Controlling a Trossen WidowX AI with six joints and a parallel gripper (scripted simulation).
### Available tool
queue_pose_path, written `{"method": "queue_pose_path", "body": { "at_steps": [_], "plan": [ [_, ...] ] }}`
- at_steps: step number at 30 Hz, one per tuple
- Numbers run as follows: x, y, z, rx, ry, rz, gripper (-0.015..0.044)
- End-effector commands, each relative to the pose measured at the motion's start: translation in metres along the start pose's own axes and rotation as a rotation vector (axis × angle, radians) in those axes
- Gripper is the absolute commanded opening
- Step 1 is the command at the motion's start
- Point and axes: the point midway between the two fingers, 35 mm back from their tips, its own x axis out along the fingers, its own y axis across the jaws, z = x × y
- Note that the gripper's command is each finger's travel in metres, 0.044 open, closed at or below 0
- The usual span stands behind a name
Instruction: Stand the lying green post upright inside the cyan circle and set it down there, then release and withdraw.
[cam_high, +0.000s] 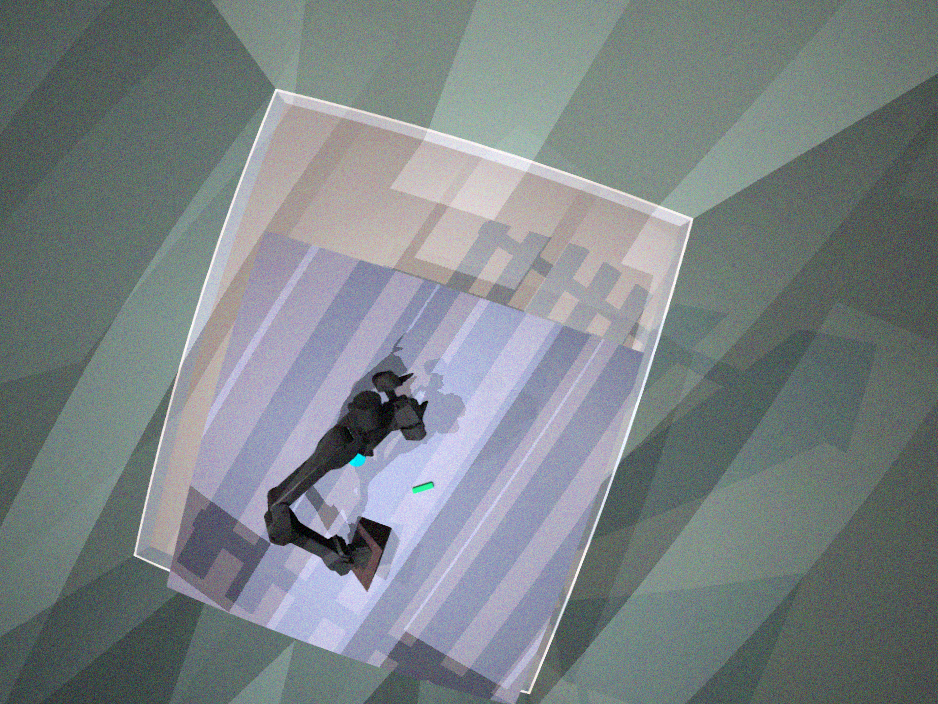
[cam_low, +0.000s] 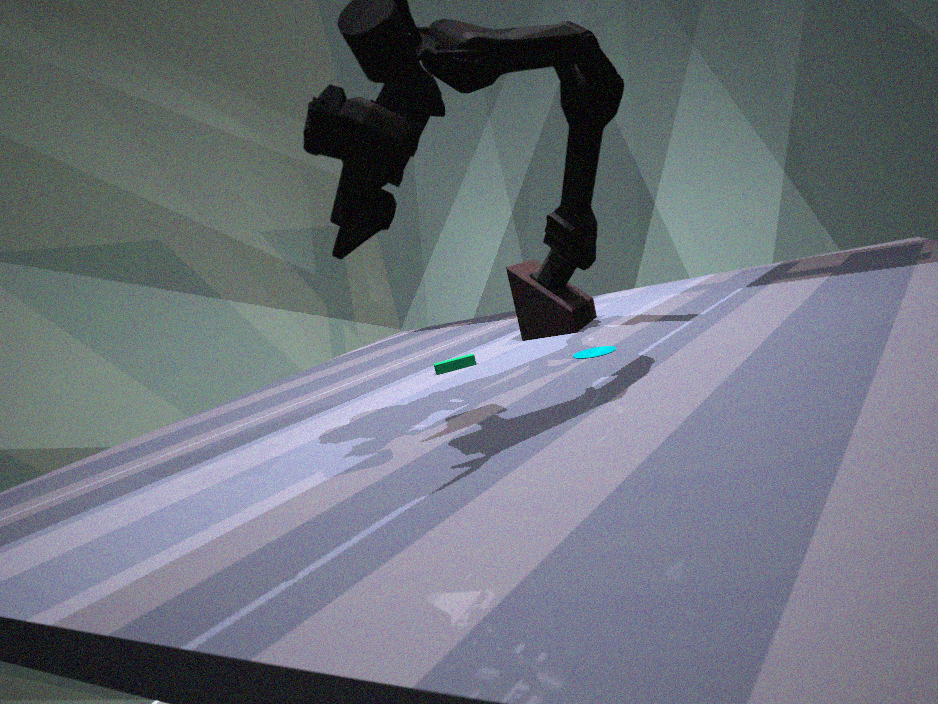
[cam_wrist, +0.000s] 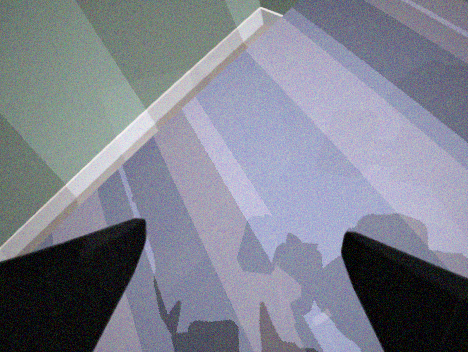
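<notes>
The green post (cam_high: 422, 487) (cam_low: 454, 364) lies on its side on the striped surface, apart from the cyan circle. The flat cyan circle (cam_high: 356, 459) (cam_low: 594, 352) has nothing standing on it; in the top view the arm passes close over its upper edge. My gripper (cam_high: 418, 389) (cam_wrist: 244, 236) is open and empty, with its two dark fingers wide apart in the wrist view. It hangs high above the surface, away from both the post and the circle. Neither the post nor the circle shows in the wrist view.
The brown wedge-shaped base (cam_low: 545, 314) of the arm stands near the post and the circle. A raised pale rim (cam_high: 484, 151) (cam_wrist: 135, 127) runs along the edge of the table. Shadows of the arm fall across the striped surface.
</notes>
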Motion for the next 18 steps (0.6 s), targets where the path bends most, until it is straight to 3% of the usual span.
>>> {"method": "queue_pose_path", "body": {
  "at_steps": [1,7,18],
  "plan": [
    [0.000,-0.002,0.000,-0.001,0.001,-0.004,0.0374],
    [-0.002,-0.065,0.008,-0.019,0.056,-0.130,0.0233],
    [-0.023,-0.183,-0.005,-0.033,0.248,-0.318,0.0233]
  ]
}}
